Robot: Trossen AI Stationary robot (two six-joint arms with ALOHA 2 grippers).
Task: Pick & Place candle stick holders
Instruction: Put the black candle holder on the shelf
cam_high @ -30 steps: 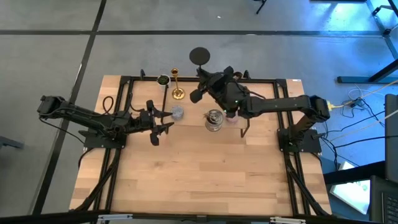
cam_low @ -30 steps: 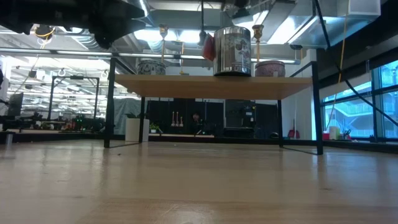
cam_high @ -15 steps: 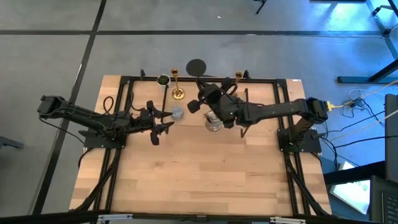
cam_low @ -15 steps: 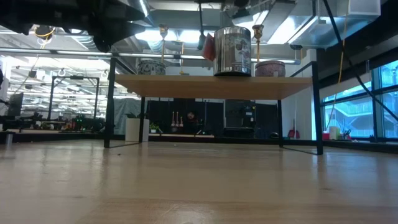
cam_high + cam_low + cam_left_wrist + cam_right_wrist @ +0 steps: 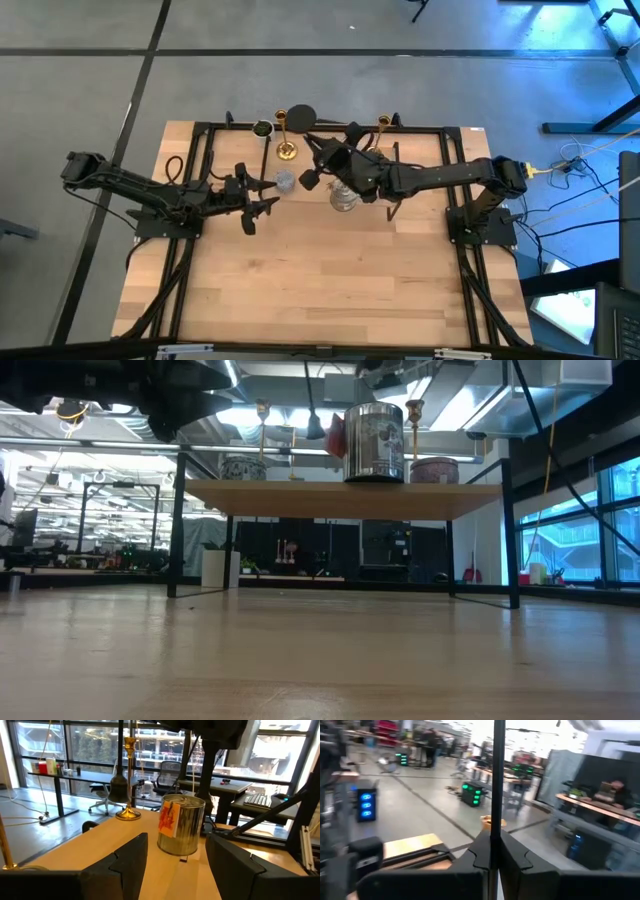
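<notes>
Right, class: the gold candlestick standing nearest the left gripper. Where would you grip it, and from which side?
Grip the gold candlestick on its thin stem, about halfway between the flared base and the cup. It stands upright, so a level approach from the table's middle, where the open left gripper is, probably suits best.

Evenly lit from overhead in the high view, soft short shadows on the pale wooden surface (image 5: pixel 330 270), a cool blue cast at the far right edge. Low view backlit by ceiling strips; near planks soft, out of focus. Strong window glare behind the silver tin (image 5: pixel 180 831) in the left wrist view, near fingers (image 5: pixel 129 865) dark and blurred. Right wrist view smeared throughout, background washed out.
</notes>
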